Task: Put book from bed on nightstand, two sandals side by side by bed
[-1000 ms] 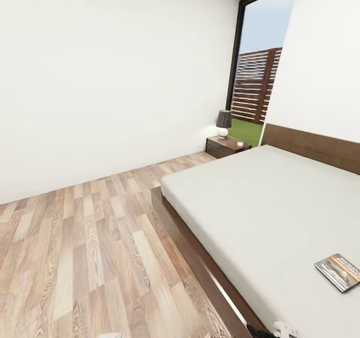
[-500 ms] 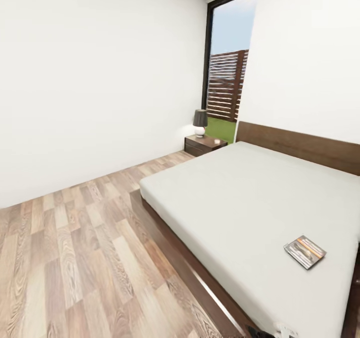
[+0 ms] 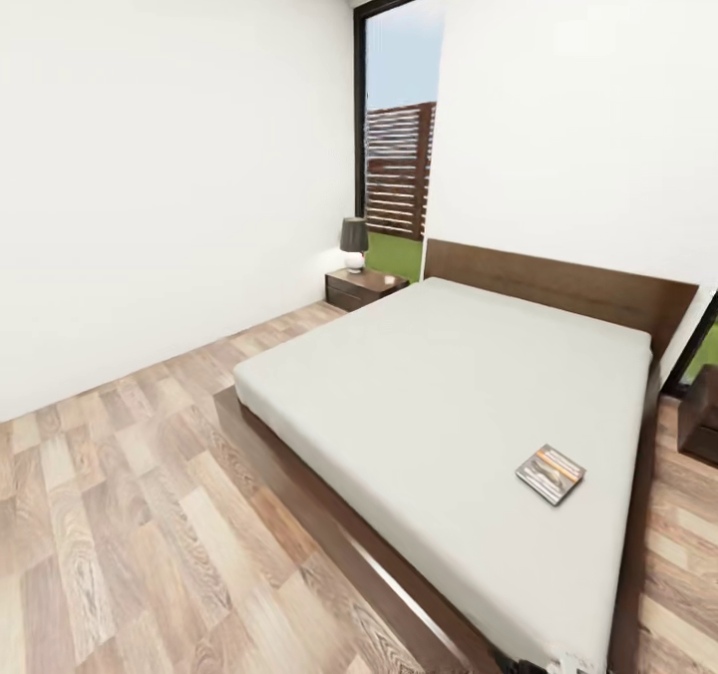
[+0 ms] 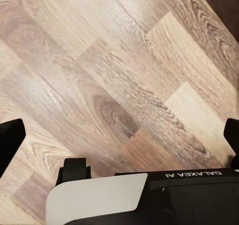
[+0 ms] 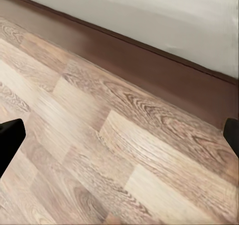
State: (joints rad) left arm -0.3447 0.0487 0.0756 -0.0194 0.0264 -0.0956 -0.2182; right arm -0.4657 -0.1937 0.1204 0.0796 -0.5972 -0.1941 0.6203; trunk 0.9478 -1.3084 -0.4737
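Observation:
The book (image 3: 550, 474), dark with an orange band, lies flat on the pale mattress of the bed (image 3: 439, 385), near its foot on the right side. One nightstand (image 3: 364, 288) stands at the bed's far left by the headboard, with a lamp on it. The sandals are out of view. My left gripper (image 4: 119, 135) hangs open over bare wood floor, its dark fingertips (image 4: 10, 140) spread wide. My right gripper (image 5: 119, 135) is open too, with nothing between its fingertips (image 5: 10, 140). It looks at the floor beside the bed's dark side rail (image 5: 149, 60).
A lamp (image 3: 354, 243) with a dark shade tops the nightstand. A dark wooden piece (image 3: 700, 415) stands at the bed's far right. A tall window (image 3: 394, 126) is behind the nightstand. Wood floor (image 3: 120, 514) stretches left of the bed. My base (image 4: 149, 195) is below the left gripper.
The head camera has swung to the right, so the bed, the book and the nightstand sit further left in the picture. The bed's right side has come into view. Nothing itself moved.

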